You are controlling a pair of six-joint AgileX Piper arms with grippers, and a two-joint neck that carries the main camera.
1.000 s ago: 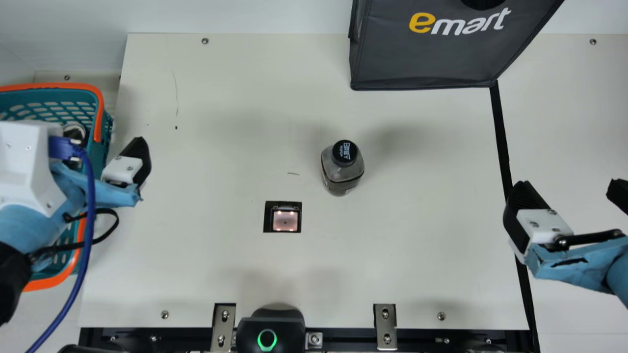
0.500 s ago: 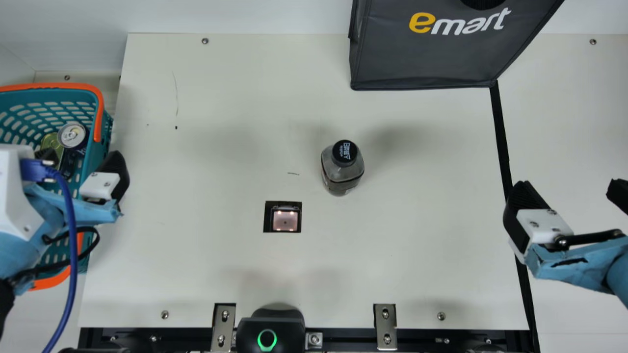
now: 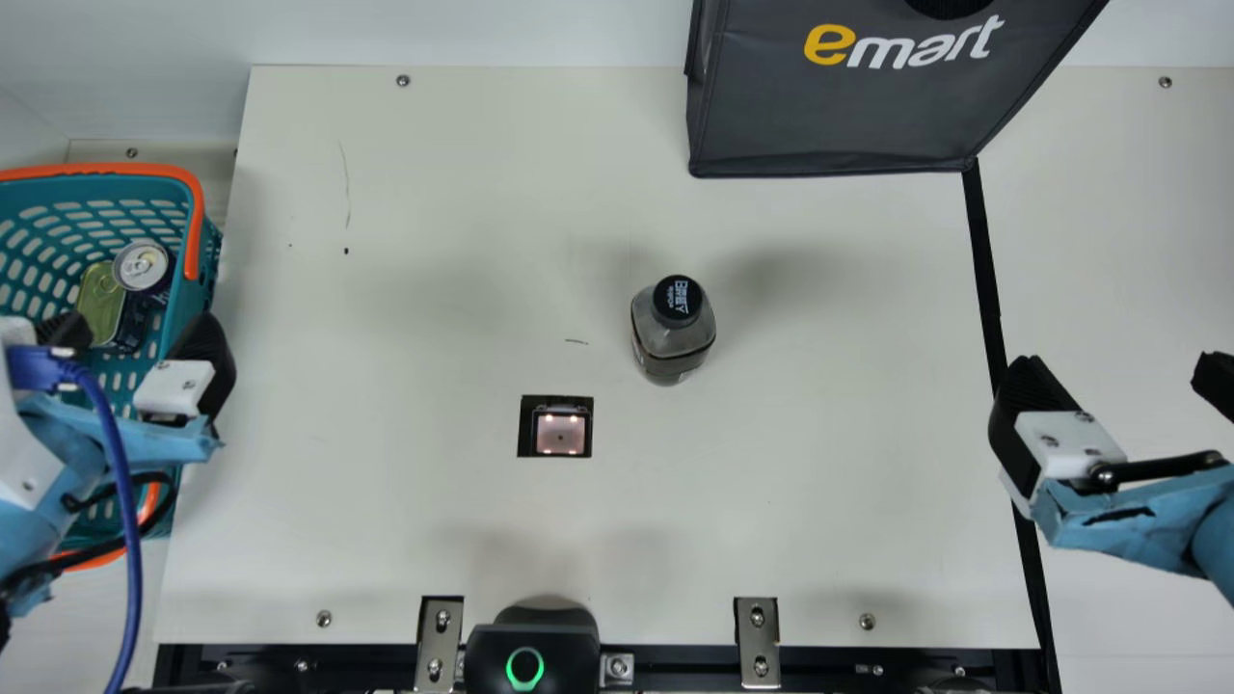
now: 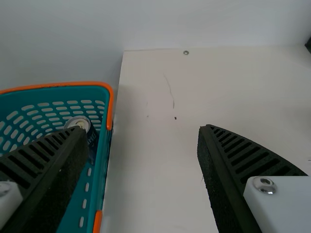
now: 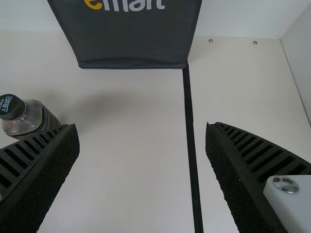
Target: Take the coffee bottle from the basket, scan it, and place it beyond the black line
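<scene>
- Fingers [image 3: 210, 357] of the left gripper [image 3: 135, 333] are spread, with nothing held; they have been drawn back toward the basket [image 3: 196, 226], and the cans [image 3: 143, 265] inside have been uncovered.
- Unmoved, the coffee bottle [image 3: 672, 333] is stood upright between the scanner [image 3: 560, 434] and the black line [image 3: 985, 270]; removal seems finished, scanning cannot be confirmed.
- The left arm [image 3: 24, 525] is angled across the basket's side; the line is straddled by the right gripper [image 3: 1118, 364], parted and empty, by which the bottle might be fetched.
</scene>
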